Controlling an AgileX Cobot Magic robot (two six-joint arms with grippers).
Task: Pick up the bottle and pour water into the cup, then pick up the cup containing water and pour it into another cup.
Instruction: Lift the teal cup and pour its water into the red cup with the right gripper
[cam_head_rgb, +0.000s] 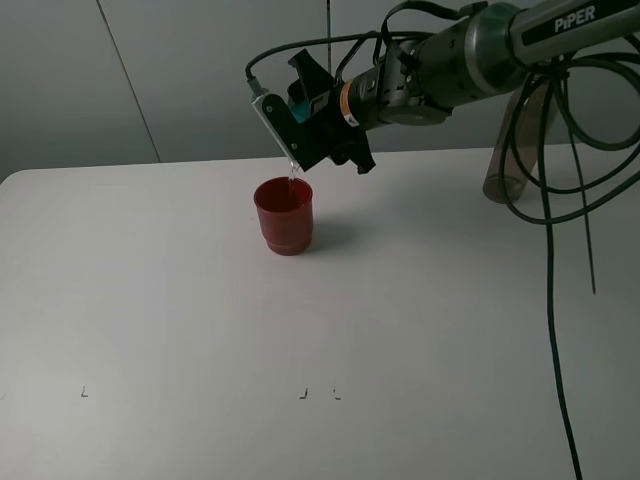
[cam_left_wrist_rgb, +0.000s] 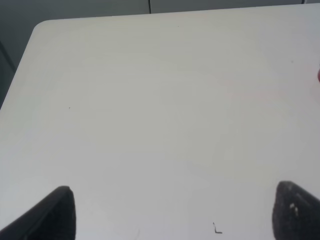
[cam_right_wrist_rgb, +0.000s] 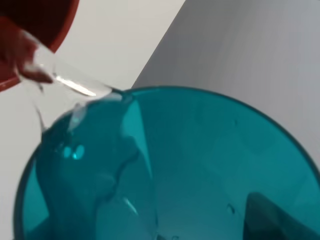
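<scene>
A white table (cam_head_rgb: 180, 300) is seen before a grey wall (cam_head_rgb: 150, 80). Small dark marks (cam_head_rgb: 303, 394), possibly tape, are placed toward 6 o'clock.

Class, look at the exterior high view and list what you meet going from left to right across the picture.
red cup → right gripper tipping the teal cup above it → bottle standing at the table's far right

I'm seeing soft, even overhead light, a faint shadow right of the red cup (cam_head_rgb: 283, 215), and a blurry close-up teal cup (cam_right_wrist_rgb: 200, 170).
</scene>
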